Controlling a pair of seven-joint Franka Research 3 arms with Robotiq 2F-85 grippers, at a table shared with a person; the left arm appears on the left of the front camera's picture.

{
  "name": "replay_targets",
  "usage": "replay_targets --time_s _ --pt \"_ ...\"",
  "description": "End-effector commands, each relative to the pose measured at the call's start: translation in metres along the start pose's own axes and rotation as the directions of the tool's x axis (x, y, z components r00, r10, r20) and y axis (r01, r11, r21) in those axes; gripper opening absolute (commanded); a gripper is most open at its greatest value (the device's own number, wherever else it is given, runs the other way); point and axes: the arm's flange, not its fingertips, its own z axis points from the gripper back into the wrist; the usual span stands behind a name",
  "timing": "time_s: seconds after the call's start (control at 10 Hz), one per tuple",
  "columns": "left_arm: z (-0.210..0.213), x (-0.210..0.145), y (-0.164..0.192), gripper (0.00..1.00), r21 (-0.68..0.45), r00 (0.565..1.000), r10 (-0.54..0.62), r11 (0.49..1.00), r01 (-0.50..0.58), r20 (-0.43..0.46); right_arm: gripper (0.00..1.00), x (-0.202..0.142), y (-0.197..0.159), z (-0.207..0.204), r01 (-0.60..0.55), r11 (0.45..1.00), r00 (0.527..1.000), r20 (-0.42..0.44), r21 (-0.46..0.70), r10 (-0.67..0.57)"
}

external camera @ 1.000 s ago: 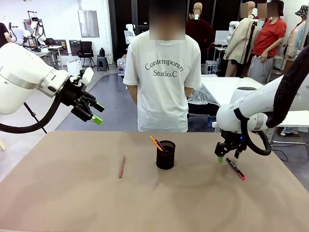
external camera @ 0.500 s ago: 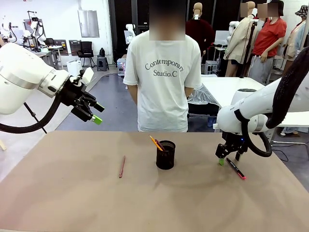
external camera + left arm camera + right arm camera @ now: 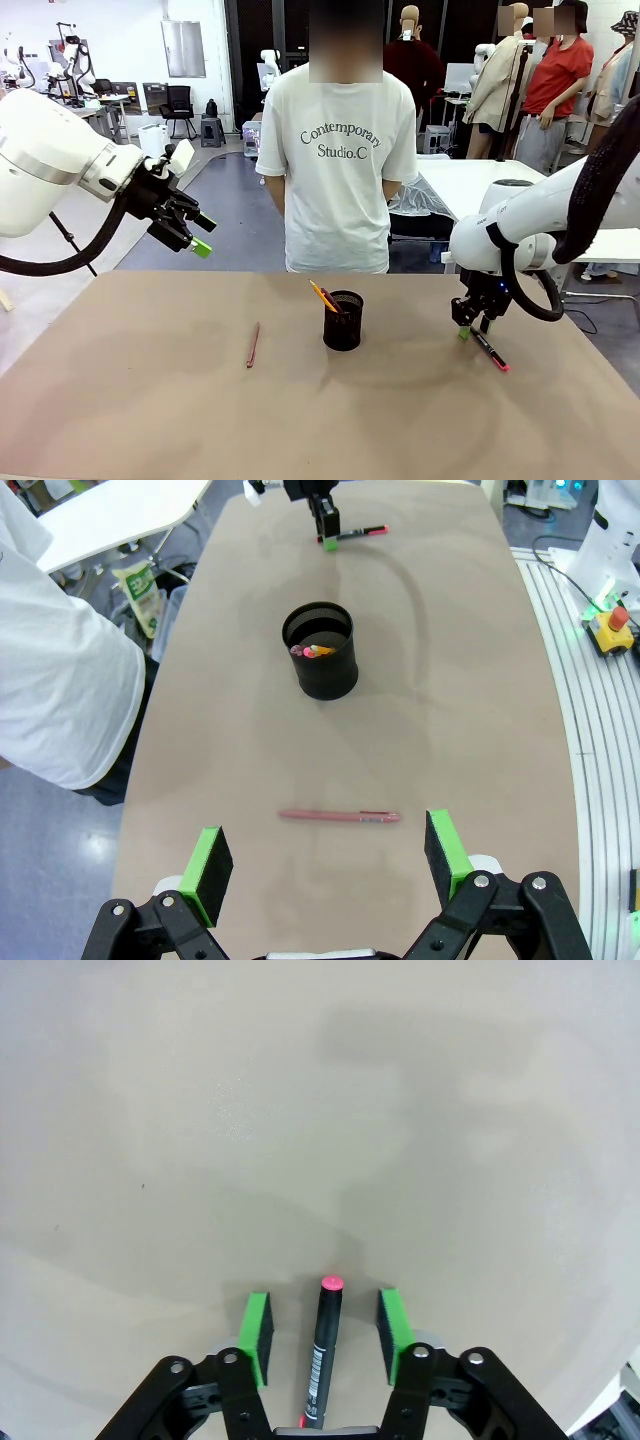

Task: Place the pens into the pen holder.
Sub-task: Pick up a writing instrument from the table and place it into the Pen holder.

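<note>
Tan board is covering the desk (image 3: 150,420), which is running out towards a person in a white printed T-shirt (image 3: 340,150) who is standing at its far edge, directly behind the pen holder. The white left arm (image 3: 50,160) is hanging high off the desk's left end, and the left jaws are standing wide apart, looking down the length of the desk. The right arm (image 3: 520,235) is bending down on the right side. The right jaws are sitting low over the black marker (image 3: 322,1350), one green pad on either side of the barrel and a sliver of desk showing on each side, so they are open and not gripping it. The marker is lying flat, its pink-red end pointing away from the wrist. Between the two arms the black mesh pen holder (image 3: 343,320) is standing upright mid-desk, with the yellow-orange pencil (image 3: 320,294) leaning out of it. The reddish-brown pen (image 3: 253,344) is lying flat to the holder's left, well apart from it. A red stop button (image 3: 612,618) is sitting beside the desk.
</note>
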Motion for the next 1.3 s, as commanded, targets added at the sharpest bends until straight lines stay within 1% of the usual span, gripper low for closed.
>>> replay_targets --time_s 0.0,0.3,0.4,0.5,0.6,0.7,0.8,0.9,1.0,1.1,1.2 --pt "0.002 0.002 0.001 1.0 0.001 1.0 0.01 1.0 -0.01 -0.014 0.0 -0.002 0.001 -0.002 -0.024 1.0 0.999 -0.023 0.016 0.025" --pt "0.002 0.002 0.001 1.0 0.001 1.0 0.01 1.0 -0.01 -0.014 0.0 -0.004 0.006 0.002 -0.04 0.999 0.999 -0.035 0.02 0.04" --pt "0.002 0.002 0.001 1.0 0.001 1.0 0.01 1.0 -0.01 -0.014 0.0 -0.004 0.006 0.008 -0.054 0.997 0.998 -0.014 0.049 0.055" --pt "0.002 0.002 0.001 1.0 0.001 1.0 0.01 1.0 -0.01 -0.014 0.0 -0.003 0.007 0.018 -0.072 0.989 0.997 0.017 0.133 0.07" --pt "0.002 0.002 0.001 1.0 0.001 1.0 0.01 1.0 -0.01 -0.014 0.0 -0.001 0.007 0.03 -0.083 0.98 0.995 0.065 0.183 0.073" --pt "0.002 0.002 0.001 1.0 0.001 1.0 0.01 1.0 -0.01 -0.014 0.0 -0.001 0.01 0.047 -0.137 0.953 0.986 0.131 0.271 0.105" --pt "0.002 0.002 0.001 1.0 0.001 1.0 0.01 1.0 -0.01 -0.014 0.0 -0.001 0.011 0.069 -0.202 0.896 0.967 0.225 0.395 0.119" --pt "0.002 0.002 0.001 1.0 0.001 1.0 0.01 1.0 -0.01 -0.014 0.0 0.0 0.01 0.09 -0.269 0.846 0.942 0.31 0.461 0.13" --pt "0.002 0.002 0.001 1.0 0.001 1.0 0.01 1.0 -0.01 -0.014 0.0 -0.001 0.008 0.109 -0.335 0.77 0.918 0.371 0.543 0.137" --pt "0.002 0.002 0.001 1.0 0.001 1.0 0.01 1.0 -0.01 -0.014 0.0 -0.001 0.003 0.122 -0.495 0.682 0.83 0.526 0.539 0.186" --pt "0.002 0.002 0.001 1.0 0.001 1.0 0.01 1.0 -0.01 -0.014 0.0 0.0 -0.005 0.134 -0.602 0.583 0.76 0.616 0.545 0.209"
